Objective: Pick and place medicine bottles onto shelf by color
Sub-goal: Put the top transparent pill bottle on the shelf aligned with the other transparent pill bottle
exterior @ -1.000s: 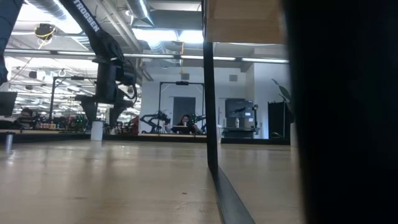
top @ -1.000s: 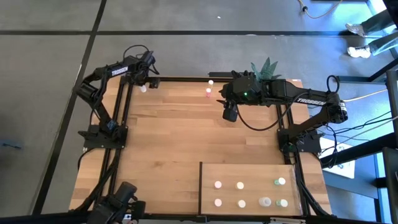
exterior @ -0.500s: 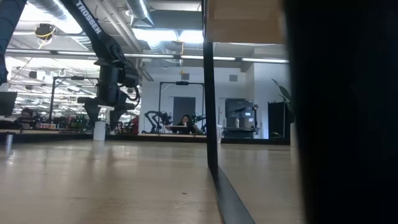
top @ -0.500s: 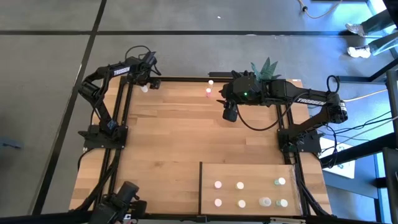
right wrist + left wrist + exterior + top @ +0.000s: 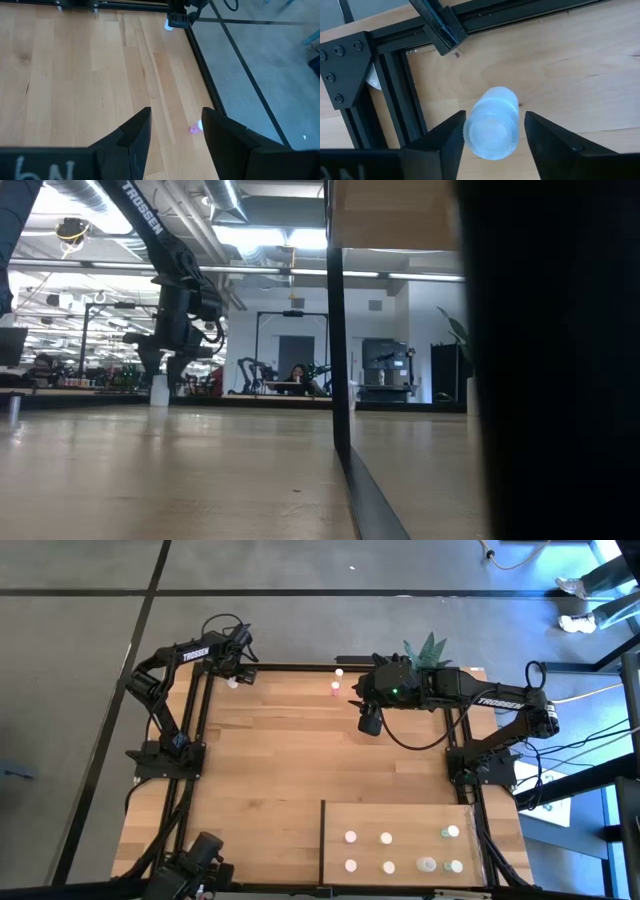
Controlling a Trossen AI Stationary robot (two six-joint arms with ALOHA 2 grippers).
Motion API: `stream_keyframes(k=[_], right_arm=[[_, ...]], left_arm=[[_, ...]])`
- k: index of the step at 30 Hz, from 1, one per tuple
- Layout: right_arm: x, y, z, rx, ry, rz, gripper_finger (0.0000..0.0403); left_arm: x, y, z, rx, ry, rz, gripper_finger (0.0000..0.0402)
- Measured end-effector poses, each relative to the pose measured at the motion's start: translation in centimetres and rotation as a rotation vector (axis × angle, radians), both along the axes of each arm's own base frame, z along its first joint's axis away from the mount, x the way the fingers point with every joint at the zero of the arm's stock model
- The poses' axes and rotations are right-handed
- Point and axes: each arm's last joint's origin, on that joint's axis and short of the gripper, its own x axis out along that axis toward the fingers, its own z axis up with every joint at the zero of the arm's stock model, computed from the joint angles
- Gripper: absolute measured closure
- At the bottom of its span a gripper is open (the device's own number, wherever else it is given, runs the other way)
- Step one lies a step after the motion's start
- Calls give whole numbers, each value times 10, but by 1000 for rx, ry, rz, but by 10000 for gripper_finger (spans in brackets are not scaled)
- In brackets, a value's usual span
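Observation:
A whitish medicine bottle stands upright on its base on the wooden table near the far left corner; it also shows in the high view and the low view. My left gripper is open, with one finger on each side of the bottle's top. I cannot tell whether a finger touches it. My right gripper hovers open and empty at the far middle of the table. A pink bottle and a white bottle stand to its left. The pale shelf at the near right holds several bottles.
The black frame rails run close beside the left bottle at the table's corner. A green plant stands at the far edge behind the right arm. The shelf's dark edge rises in the low view. The table's middle is bare wood.
My left gripper has come down a little over the whitish bottle. The bottle has stayed where it was.

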Motion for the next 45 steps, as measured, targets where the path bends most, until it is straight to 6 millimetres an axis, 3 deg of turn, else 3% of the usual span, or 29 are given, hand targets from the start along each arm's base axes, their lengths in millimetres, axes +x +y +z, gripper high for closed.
stream_keyframes(k=[12,30,36,45], right_arm=[[0,0,0,0,0,0,226],[0,0,0,0,0,0,226],[0,0,0,0,0,0,226],[0,0,0,1,0,-1,226]], left_arm=[[0,0,1,-4,4,-26,261],[3,-5,4,-73,-82,-130,264],[4,-15,23,-49,-106,-192,264],[14,-44,66,91,-155,-337,264]])
